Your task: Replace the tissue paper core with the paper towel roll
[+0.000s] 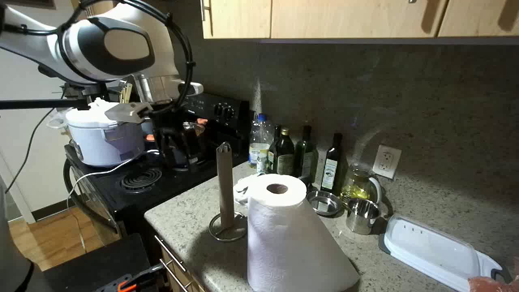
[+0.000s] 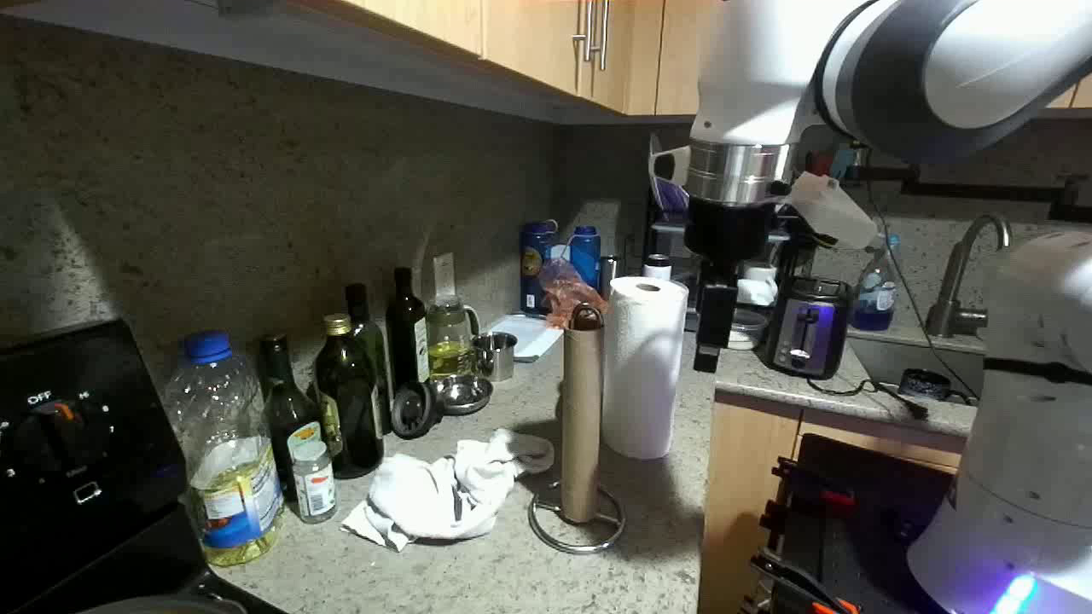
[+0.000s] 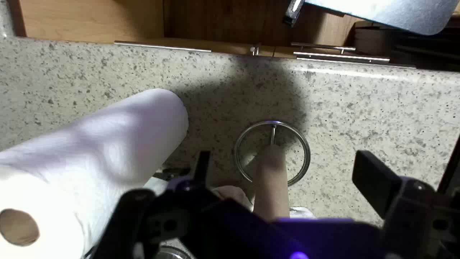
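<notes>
Tissue paper core (image 2: 582,426), a slim tube of dull brown cardboard, stands upright on a kitchen counter (image 3: 388,118) of speckled pale stone, sleeved over the rod of a shiny metal holder (image 3: 273,133) with a round wire base. Near it but apart, a fat white paper towel roll (image 1: 279,239) stands on end, its hollow centre facing up and a loose sheet flaring from its side, probably parked that way so it can be lowered straight onto the rod once the bare tube is off. A crumpled white cloth (image 2: 444,495) lies beside the base, likely no part of the job. Short of the core, a black two-fingered gripper (image 3: 284,171) hangs empty, its fingers spread wide, seemingly meant to straddle the tube. Both exterior views show a gap between tool and cardboard; in the wrist view the tube lines up within the space between the fingers, its top hidden behind the gripper. Above, the white-and-grey robot arm (image 1: 127,44) carries its forearm high, the wrist bent so that the gripper points straight down.
</notes>
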Robot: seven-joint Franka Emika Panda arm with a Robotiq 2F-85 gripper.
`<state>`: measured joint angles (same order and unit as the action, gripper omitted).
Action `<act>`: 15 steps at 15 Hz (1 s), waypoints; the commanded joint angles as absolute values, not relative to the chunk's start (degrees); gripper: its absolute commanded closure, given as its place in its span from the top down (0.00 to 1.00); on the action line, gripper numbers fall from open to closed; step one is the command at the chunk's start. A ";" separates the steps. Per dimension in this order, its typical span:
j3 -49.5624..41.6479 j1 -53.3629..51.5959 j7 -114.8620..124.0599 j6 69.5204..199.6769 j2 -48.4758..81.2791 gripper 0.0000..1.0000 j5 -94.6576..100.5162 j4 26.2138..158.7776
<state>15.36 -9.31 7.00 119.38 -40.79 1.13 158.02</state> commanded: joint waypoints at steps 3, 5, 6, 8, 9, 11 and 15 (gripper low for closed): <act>14.59 -10.10 7.50 119.25 -40.64 1.00 1.73 157.93; 14.72 -9.79 7.72 119.24 -39.81 1.00 2.20 156.99; 14.76 -9.49 7.95 119.50 -39.10 1.00 2.38 156.55; 14.55 -9.15 7.65 120.71 -37.56 1.00 2.78 155.51; 14.22 -9.16 7.33 121.35 -36.80 1.00 2.65 154.83; 13.68 -9.38 7.07 122.54 -35.24 1.00 2.03 153.39; 12.57 -9.48 7.27 124.73 -32.44 1.00 0.99 150.14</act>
<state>13.65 -9.39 7.00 123.54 -35.60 1.62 153.44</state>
